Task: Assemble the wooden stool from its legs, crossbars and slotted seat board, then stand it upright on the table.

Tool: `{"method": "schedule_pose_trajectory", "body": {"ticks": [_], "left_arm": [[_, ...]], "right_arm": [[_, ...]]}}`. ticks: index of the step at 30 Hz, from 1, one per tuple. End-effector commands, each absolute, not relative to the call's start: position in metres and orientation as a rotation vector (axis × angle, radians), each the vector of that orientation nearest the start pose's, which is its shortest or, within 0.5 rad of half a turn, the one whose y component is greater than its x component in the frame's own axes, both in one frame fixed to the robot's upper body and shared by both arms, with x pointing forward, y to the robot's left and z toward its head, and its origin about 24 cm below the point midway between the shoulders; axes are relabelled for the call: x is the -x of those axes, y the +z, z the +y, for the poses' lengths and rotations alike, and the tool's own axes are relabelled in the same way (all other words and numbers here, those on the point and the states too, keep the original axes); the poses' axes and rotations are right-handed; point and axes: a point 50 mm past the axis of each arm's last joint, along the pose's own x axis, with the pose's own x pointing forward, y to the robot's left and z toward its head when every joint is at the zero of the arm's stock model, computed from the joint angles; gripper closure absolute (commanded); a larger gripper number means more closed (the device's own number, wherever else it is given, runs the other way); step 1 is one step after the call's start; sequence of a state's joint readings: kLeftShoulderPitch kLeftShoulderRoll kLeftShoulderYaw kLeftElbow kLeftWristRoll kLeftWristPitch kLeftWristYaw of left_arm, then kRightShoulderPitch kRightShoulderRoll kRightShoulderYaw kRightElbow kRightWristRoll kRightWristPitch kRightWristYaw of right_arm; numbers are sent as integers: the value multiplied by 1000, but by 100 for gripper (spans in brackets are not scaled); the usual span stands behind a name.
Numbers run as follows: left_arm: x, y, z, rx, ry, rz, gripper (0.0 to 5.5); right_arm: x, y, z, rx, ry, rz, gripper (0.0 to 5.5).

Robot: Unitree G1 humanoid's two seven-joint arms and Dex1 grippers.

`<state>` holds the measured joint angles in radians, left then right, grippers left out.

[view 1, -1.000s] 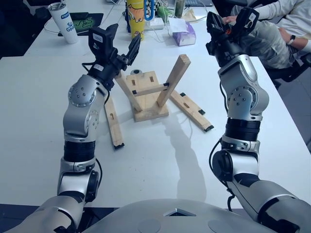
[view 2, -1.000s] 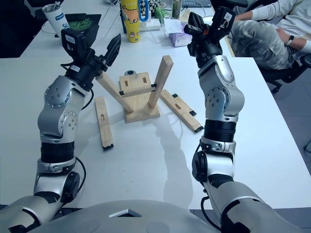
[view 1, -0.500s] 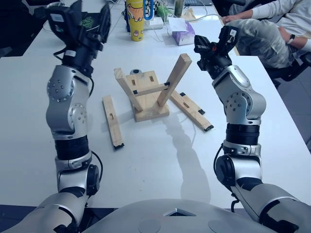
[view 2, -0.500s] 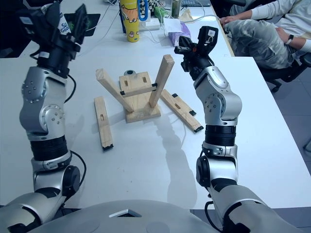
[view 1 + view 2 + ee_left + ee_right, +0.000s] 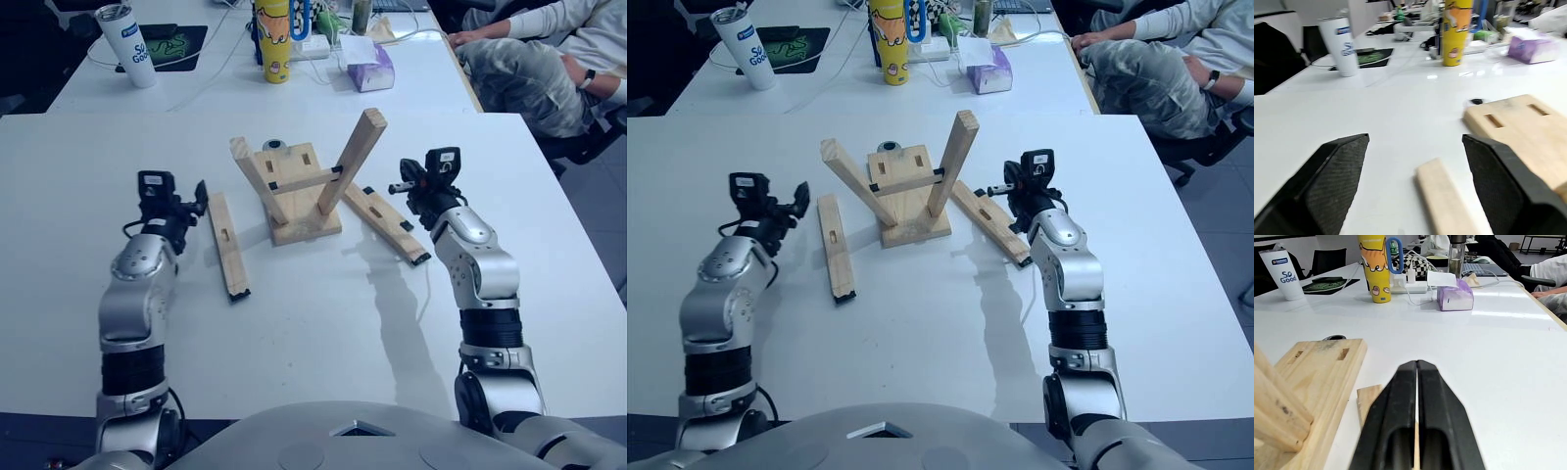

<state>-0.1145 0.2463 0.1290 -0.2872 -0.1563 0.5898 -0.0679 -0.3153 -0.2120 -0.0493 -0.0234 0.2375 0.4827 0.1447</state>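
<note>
The slotted seat board (image 5: 306, 211) lies flat on the white table. Two legs (image 5: 353, 157) rise from it at a slant, joined by a crossbar (image 5: 304, 180). One loose leg (image 5: 227, 243) lies left of the board, another loose leg (image 5: 387, 220) lies right of it. My left gripper (image 5: 181, 201) hangs low just left of the left loose leg, open and holding nothing; in the left wrist view that leg (image 5: 1442, 200) lies ahead between the fingers (image 5: 1337, 171). My right gripper (image 5: 404, 186) is shut and empty, low over the right loose leg's far end (image 5: 1369, 399).
On the far desk stand a white tumbler (image 5: 127, 44), a yellow bottle (image 5: 273, 39) and a purple tissue pack (image 5: 370, 69). A person (image 5: 549, 59) sits at the back right. A small dark object (image 5: 275, 145) lies behind the board. The near table is bare.
Both arms have come down from high over the table to just above it, the left beside the left loose leg, the right by the right loose leg. The stool parts have not moved.
</note>
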Motion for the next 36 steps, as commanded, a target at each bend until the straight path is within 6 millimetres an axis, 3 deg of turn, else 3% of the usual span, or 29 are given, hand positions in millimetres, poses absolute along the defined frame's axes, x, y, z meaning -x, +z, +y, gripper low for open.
{"method": "schedule_pose_trajectory", "body": {"ticks": [1, 14, 21, 29, 32, 36], "left_arm": [[-265, 92, 189, -44, 5, 158, 219], [-254, 82, 161, 18, -18, 185, 421], [-256, 82, 156, 31, -18, 182, 535], [-257, 82, 172, 37, 124, 164, 545], [-259, 87, 160, 49, 81, 150, 545], [-258, 106, 97, 72, -269, 118, 545]], "right_arm": [[-314, 96, -171, -14, 164, 125, 550], [-318, 100, -163, 9, 225, 91, 550], [-315, 99, -157, 7, 264, 94, 550], [-331, 91, -183, -92, 99, 143, 550], [-331, 98, -165, -103, 207, 111, 550], [-299, 109, -99, -119, 660, 86, 550]]}}
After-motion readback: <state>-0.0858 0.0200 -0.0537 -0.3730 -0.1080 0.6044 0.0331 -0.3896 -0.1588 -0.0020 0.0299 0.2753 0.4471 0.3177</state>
